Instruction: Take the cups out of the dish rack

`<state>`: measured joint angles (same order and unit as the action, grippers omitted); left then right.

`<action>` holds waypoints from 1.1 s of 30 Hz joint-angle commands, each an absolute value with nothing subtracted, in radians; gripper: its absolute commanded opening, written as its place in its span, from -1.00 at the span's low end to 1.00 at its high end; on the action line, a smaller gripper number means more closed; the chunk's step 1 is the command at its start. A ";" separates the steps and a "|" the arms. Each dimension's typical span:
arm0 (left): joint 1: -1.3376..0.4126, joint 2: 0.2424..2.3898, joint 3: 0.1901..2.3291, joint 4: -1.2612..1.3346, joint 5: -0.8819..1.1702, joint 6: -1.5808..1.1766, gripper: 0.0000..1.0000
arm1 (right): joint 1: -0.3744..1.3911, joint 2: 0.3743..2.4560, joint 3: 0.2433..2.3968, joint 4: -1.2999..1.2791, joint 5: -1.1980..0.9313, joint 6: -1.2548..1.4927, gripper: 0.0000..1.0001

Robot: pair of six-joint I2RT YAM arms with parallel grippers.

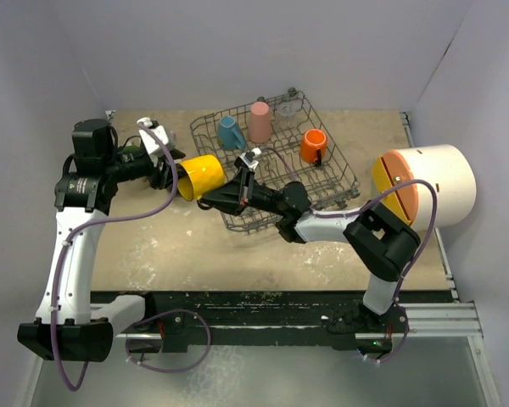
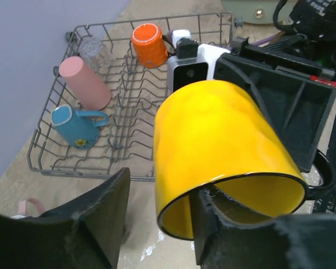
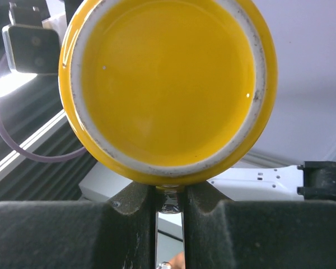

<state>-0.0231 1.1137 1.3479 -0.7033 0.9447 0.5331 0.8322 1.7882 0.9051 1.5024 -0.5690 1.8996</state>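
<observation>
Yellow glazed mug (image 2: 224, 145), stiff and slippery: your right gripper (image 3: 169, 193) pinches its handle, left gripper (image 2: 163, 185) gapes astride the rim; close there.

The dish rack (image 1: 282, 165) sits far-centre on the tabletop (image 1: 153, 246). In it, the first mug (image 1: 230, 133) lies far left, the tumbler (image 1: 260, 121) just right of it, the glass (image 1: 288, 108) in the far corner and the second mug (image 1: 313, 146) further right. The third mug (image 1: 202, 175) hangs left of the rack, between the left gripper (image 1: 173, 177) and the right gripper (image 1: 207, 199). The cylinder (image 1: 441, 186) lies right of the rack.
</observation>
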 commanded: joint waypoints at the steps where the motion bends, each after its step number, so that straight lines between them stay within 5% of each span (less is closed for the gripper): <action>1: -0.025 1.088 1.354 -0.633 1.028 0.481 -0.13 | 0.858 1.786 0.995 1.758 -0.498 1.944 -1.00; 8: -0.025 1.094 1.342 -0.668 1.065 0.479 -0.35 | 0.891 1.826 1.067 1.787 -0.467 1.958 -1.00; 10: -0.025 1.089 1.334 -0.672 1.064 0.481 -0.61 | 0.893 1.831 1.062 1.790 -0.463 1.960 -0.95; 12: -0.025 1.085 1.330 -0.681 1.039 0.491 -1.00 | 0.893 1.828 1.039 1.779 -0.472 1.960 -0.66; 16: -0.025 1.085 1.332 -0.712 0.922 0.540 -1.00 | 0.867 1.784 0.963 1.696 -0.495 1.923 0.01; 22: -0.025 1.154 1.399 -0.882 0.666 0.651 -1.00 | 0.770 1.694 0.897 1.430 -0.554 1.790 0.65; 28: -0.024 1.230 1.427 -1.073 0.412 0.784 -1.00 | 0.653 1.545 0.794 1.073 -0.542 1.589 0.84; 33: -0.004 1.264 1.361 -1.108 0.218 0.859 -1.00 | 0.606 1.403 0.876 0.528 -0.417 1.249 0.95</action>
<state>-0.0265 1.2602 1.3758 -1.0630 0.3923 0.7620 0.6167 1.5208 0.7944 0.9691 -0.5259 1.5784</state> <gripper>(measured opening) 0.075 0.943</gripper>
